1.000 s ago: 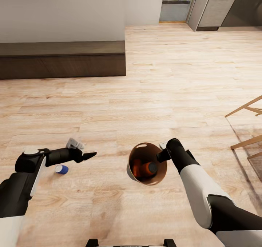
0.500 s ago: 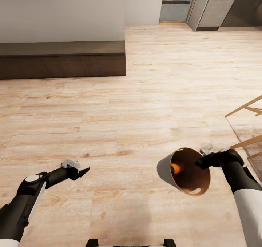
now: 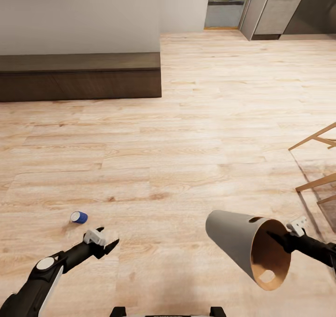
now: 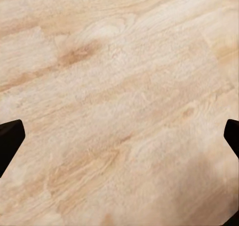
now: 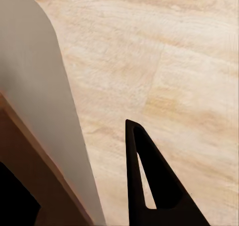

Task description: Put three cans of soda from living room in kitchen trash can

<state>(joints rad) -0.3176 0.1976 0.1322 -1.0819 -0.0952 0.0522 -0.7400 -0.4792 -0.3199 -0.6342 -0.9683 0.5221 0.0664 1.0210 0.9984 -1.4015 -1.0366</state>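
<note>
- Nearest me, low left of head view: left gripper (image 3: pixel 108 243) hangs just over the floor (image 3: pixel 186 135), fingers spread wide w/ nothing between them. Left wrist view confirms it – a dark fingertip (image 4: pixel 10 141) at each side, bare planks between.
- Low right: right gripper (image 3: pixel 280 238) is clamped on the rim of the tash can (image 3: pixel 242 242). I'm carrying the bin on its side, mouth toward me and the floor, brown inside visible, oval cut-out near the rim. Right wrist view shows one finger (image 5: pixel 149 181) outside the grey wall (image 5: pixel 35 111); the other I take to be inside.
- Can't see any cans inside the bin from this angle, so no call on its contents.
- Just beyond the left gripper: blue can of soda (image 3: pixel 79 217) lying on its side on the floor, apart from the fingers, well away from the bin.
- Step in hand, as I read it: collecting that loose can. Next move needs the left gripper brought forward and lowered across the can's body, then closed; bin mouth must be tipped up before dropping it in, else things may roll out.
- Farther: long dark desk (image 3: pixel 79 74) along the wall, left.
- Farthest, top right: kitchen (image 3: pixel 284 4) fronts – the bin's destination, a fair drive off.
</note>
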